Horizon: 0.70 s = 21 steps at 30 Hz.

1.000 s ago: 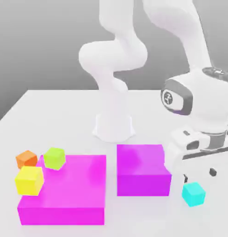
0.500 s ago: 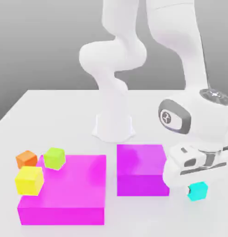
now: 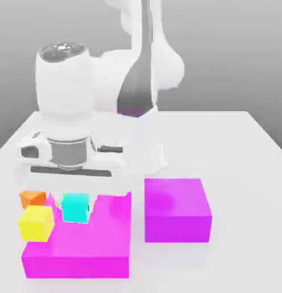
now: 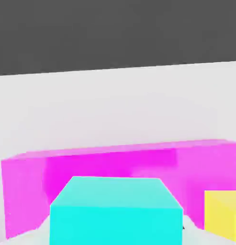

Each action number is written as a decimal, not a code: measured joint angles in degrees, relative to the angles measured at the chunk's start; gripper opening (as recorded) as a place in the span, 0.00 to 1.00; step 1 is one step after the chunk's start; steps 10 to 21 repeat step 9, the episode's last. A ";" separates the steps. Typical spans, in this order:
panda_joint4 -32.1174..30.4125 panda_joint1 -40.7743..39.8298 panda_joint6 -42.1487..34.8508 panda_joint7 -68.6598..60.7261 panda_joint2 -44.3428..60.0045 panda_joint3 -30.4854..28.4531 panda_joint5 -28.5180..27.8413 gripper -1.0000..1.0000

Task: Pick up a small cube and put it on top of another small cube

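Because my gripper (image 3: 76, 209) is closed on the cyan cube (image 3: 75, 208), with one finger on each side, a bump could knock it loose. In the exterior view I hold it over the far part of the big pink block (image 3: 80, 234), and the green cube (image 3: 64, 193) peeks out just behind it, mostly hidden. I can't tell if they touch. If I come down a bit off the middle, my cube might tip off the green one and land on the pink block. If I am too low when I slide over, I could push the green cube away. The yellow cube (image 3: 36, 223) sits by the pink block's corner, on the exterior view's left, so a wide swing that way might hit it. Letting go too high could make my cube bounce.
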 joint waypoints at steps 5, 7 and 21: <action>-0.85 -1.80 5.85 -5.45 5.29 -1.38 2.61 0.00; -1.14 -1.87 7.61 -5.79 6.78 -1.32 2.98 1.00; -1.14 -1.87 7.61 -5.79 6.78 -1.32 2.98 1.00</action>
